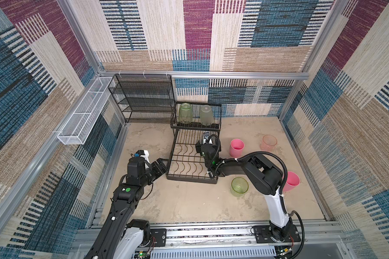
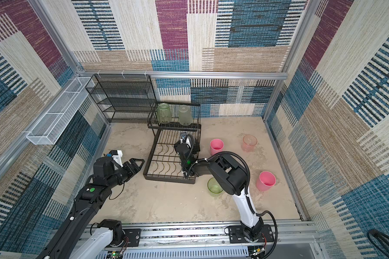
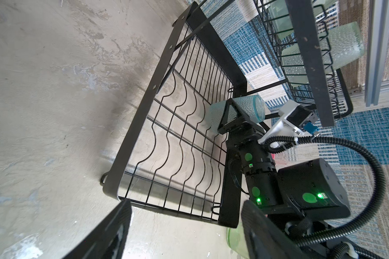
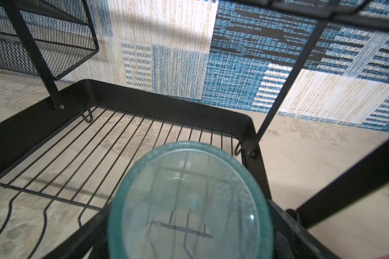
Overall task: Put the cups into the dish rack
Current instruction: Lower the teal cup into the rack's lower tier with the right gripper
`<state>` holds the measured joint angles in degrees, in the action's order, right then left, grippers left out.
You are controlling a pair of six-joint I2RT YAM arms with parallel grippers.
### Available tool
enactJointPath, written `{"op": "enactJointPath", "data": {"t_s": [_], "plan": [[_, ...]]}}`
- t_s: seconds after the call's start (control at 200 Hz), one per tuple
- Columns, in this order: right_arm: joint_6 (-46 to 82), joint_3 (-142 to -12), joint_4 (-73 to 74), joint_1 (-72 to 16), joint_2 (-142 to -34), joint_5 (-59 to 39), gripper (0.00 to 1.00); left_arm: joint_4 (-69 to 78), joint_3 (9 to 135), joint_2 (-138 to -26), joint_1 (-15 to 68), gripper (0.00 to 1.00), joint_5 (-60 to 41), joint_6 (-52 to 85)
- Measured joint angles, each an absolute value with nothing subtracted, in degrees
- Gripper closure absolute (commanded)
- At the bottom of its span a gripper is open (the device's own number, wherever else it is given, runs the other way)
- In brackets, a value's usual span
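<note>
**A:** Where is the right tool (image 3: 238, 112)?

**B:** It sits low over the dish rack (image 1: 189, 179), at the back right corner of the lower tray. Its jaws stand wide on either side of a frosted teal cup (image 4: 189, 201) standing upside down. I cannot tell whether they press it.

**A:** Is that corner tight?

**B:** Yes. The tray's right wall is just beside the cup, and the raised shelf hangs above.

**A:** And the left tool (image 1: 163, 165)?

**B:** It is spread wide and empty, just beside the tray's near left corner. Open worktop (image 1: 184, 206) lies in front of the rack, between the arms.

**A:** What about the other cups?

**B:** A ribbed green cup (image 1: 185, 112) and a frosted pale green cup (image 1: 206, 115) stand upside down on the raised shelf. Right of the rack, on the worktop, are an opaque pink cup (image 1: 236, 147) and a clear pink cup (image 1: 268, 142). A green cup (image 1: 239, 186) stands near the tray's near right corner. A second pink cup (image 1: 293, 182) stands towards the right wall.

**A:** How do the views differ?

**B:** Both top views hide the teal cup under the right tool, so only the wrist views show it. In a top view the right arm covers part of the second pink cup (image 1: 293, 182). In a top view where that cup shows whole (image 2: 266, 181), the arm covers part of the green cup (image 2: 212, 187).
</note>
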<state>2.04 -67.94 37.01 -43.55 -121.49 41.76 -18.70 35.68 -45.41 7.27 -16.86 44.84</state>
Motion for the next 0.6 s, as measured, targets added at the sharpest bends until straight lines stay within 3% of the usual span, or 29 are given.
{"op": "enactJointPath", "data": {"t_s": [0.601], "plan": [[0.16, -63.44, 39.92, -44.56, -117.05, 42.26, 0.0, -18.72, 35.44, -45.32, 7.14, 0.14, -16.84, 44.82]]}}
